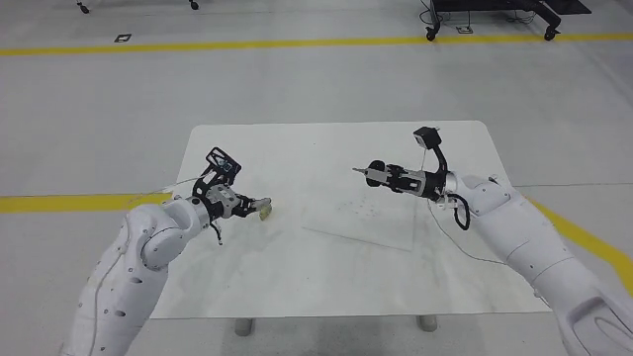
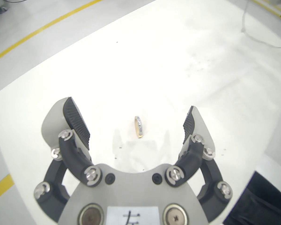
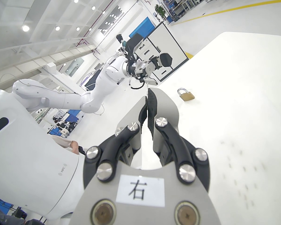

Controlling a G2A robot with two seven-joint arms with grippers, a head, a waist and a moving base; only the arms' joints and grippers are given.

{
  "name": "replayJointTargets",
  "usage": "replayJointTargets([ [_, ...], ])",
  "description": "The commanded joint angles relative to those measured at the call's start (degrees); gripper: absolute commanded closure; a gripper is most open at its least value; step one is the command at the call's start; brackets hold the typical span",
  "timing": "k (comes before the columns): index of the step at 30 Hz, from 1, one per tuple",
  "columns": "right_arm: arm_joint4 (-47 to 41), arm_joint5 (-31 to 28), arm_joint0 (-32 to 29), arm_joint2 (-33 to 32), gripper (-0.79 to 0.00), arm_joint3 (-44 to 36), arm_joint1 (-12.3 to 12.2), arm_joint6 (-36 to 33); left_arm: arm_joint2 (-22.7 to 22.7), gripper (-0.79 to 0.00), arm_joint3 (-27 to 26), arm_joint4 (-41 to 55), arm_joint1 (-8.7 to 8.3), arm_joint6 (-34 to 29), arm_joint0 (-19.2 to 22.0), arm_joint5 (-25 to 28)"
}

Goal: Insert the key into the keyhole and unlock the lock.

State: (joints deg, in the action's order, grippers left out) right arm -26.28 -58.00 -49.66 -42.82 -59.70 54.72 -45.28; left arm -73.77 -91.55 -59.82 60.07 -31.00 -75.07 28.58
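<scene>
at the left of the table (image 1: 326, 277) the left gripper (image 2: 131, 111) hangs low with its ribbed fingers (image 2: 77, 122) spread wide, pinching nothing. the lock (image 2: 138, 127) lies on the tabletop just beyond them, in line with the gap and apart from both pads. from above, the lock (image 1: 265, 213) sits at the table's left side, near the middle of its depth.

it is a small padlock with a brass-coloured body and a steel shackle. i judge it stiff, dense for its size, smooth and prone to skate on the bare top. the best hold looks to be across the flat faces of the body, leaving the end opposite the shackle free; the keyhole itself cannot be made out.

well apart to the right, the right gripper (image 1: 370, 171) is held above the table, fingers pressed together on a thin metal sliver i take for the key (image 1: 357, 170), its tip aimed left toward the lock.

each gripper base carries a white label with one dark character; no writing can be made out on the lock.
</scene>
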Motion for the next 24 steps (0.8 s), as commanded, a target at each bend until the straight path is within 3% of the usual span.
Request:
replayJointTargets([
  [1, 0.0, 0.0, 0.0, 0.0, 0.0, 0.0, 0.0, 0.0, 1.4, -0.785, 1.1, -3.9, 0.09, -0.3, 0.1, -0.8],
  [7, 0.0, 0.0, 0.0, 0.0, 0.0, 0.0, 0.0, 0.0, 4.5, -0.785, 3.1, -5.3, 0.57, 0.1, 1.4, -0.5],
  [13, 0.0, 0.0, 0.0, 0.0, 0.0, 0.0, 0.0, 0.0, 7.5, -0.557, 4.8, -8.3, 0.98, 0.2, 2.8, 0.0],
  [17, 0.0, 0.0, 0.0, 0.0, 0.0, 0.0, 0.0, 0.0, 8.4, -0.449, 5.6, -9.2, 1.17, 0.9, 3.3, -0.3],
  [20, 0.0, 0.0, 0.0, 0.0, 0.0, 0.0, 0.0, 0.0, 8.3, -0.388, 5.9, -9.5, 1.17, 1.3, 3.5, -0.3],
  [24, 0.0, 0.0, 0.0, 0.0, 0.0, 0.0, 0.0, 0.0, 8.3, -0.366, 6.3, -9.9, 1.17, 1.8, 3.5, -0.5],
])
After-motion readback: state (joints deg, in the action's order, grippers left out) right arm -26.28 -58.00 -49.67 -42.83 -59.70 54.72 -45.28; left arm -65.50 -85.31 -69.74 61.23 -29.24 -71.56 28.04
